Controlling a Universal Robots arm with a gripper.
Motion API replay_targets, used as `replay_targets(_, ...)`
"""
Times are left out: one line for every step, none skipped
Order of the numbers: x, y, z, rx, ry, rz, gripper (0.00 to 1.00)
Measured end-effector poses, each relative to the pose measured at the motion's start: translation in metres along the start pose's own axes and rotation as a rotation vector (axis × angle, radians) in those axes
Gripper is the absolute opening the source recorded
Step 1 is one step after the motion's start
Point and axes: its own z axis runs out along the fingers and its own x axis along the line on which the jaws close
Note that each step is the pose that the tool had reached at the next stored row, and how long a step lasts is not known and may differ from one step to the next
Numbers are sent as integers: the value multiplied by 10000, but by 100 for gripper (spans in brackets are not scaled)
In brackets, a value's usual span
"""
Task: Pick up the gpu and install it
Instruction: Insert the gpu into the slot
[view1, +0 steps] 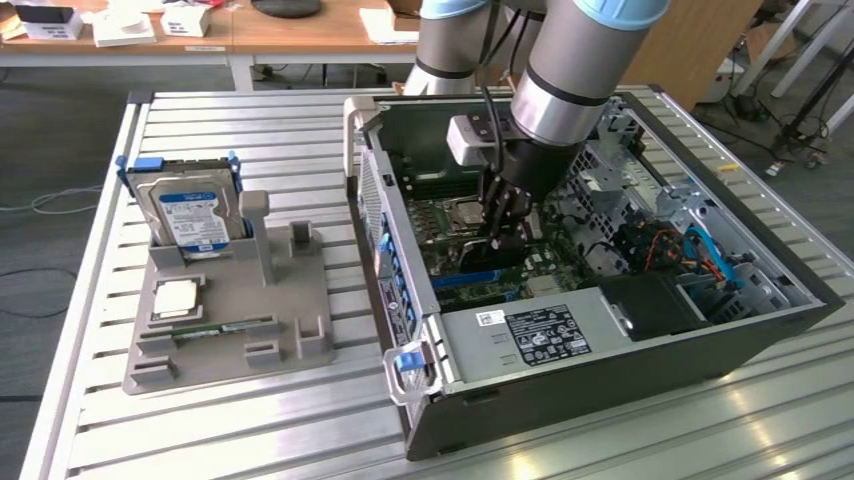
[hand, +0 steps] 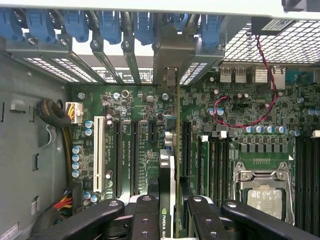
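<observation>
Tool (view1: 511, 222) is opening around the gpu (view1: 491, 258), arm reaching down into the open computer case (view1: 747, 330). Slatted metal desk (view1: 200, 440) carries the case, which lies on its side. Grey holder (view1: 287, 300) sits on the desk toward the exterior view's left, with a hard drive (view1: 194, 215) standing upright in it. Motherboard (hand: 145, 110) faces up under the tool. In the wrist view the gpu is edge-on between the fingers (hand: 145, 215), with its metal bracket (hand: 170, 65) at the rear slot openings. Cannot tell if the card is seated.
</observation>
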Motion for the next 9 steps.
replay_targets(0,-1,6,2,-3,0,27)
replay_targets(0,-1,6,0,0,-1,27)
replay_targets(0,-1,6,0,1,0,27)
replay_targets(1,0,6,0,2,0,27)
replay_targets(0,0,6,0,1,0,27)
replay_targets(1,0,8,-1,2,1,27)
replay_targets(0,-1,14,1,0,0,27)
replay_targets(1,0,17,0,1,0,27)
replay_targets(1,0,17,-1,2,0,27)
